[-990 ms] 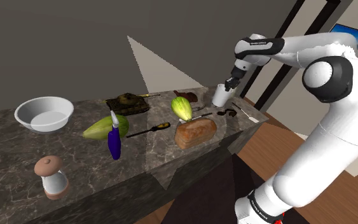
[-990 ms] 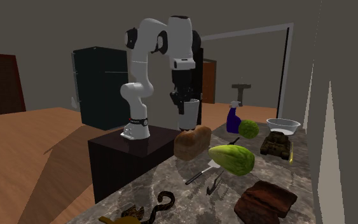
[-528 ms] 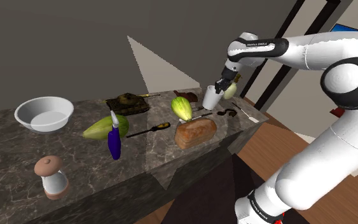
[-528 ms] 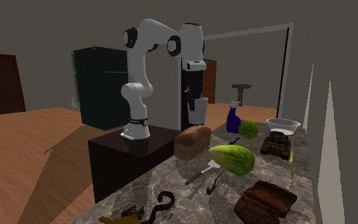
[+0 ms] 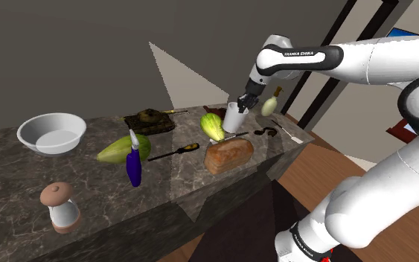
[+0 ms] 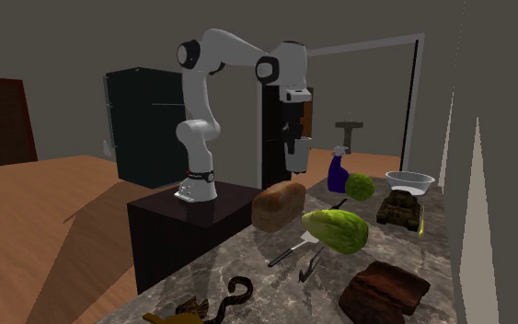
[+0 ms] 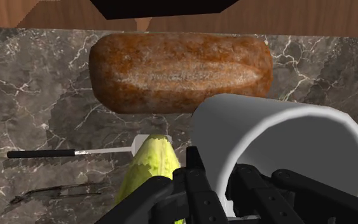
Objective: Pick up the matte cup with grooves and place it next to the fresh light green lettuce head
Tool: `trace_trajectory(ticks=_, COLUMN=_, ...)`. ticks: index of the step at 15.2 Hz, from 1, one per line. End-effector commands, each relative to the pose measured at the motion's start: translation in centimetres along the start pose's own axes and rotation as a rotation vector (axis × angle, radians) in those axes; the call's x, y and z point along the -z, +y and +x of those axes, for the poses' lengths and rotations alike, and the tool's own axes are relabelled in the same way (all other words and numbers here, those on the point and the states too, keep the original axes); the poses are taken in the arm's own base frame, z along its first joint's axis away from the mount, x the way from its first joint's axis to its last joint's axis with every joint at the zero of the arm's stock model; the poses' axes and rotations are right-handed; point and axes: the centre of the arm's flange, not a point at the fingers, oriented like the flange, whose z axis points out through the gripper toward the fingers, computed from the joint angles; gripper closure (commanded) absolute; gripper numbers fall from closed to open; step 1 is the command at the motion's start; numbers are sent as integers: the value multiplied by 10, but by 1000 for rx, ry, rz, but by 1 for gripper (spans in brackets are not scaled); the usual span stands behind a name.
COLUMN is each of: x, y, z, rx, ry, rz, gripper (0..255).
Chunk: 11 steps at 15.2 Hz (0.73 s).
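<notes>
Dark marble counter (image 5: 21,179), wooden floor (image 6: 54,193), grey walls (image 5: 66,52); a black cabinet (image 6: 142,129), perhaps a fridge, stands behind.

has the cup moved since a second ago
Yes. In the shoulder view the white cup, clasped by the gripper, has travelled to that view's left, from right of the bread loaf to near the lettuce.

The room is dim, with soft shadows. A pale wedge of light crosses the wall (image 5: 179,80) and the bench's (image 5: 187,179) right half.

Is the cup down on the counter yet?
No, the white cup hangs in the gripper, well above the counter.
</notes>
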Motion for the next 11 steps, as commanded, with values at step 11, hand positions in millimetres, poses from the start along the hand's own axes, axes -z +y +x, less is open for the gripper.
trace_trajectory(ticks=11, x=-16, y=-159, z=-7, rx=-1, ry=1, rz=0, gripper=255)
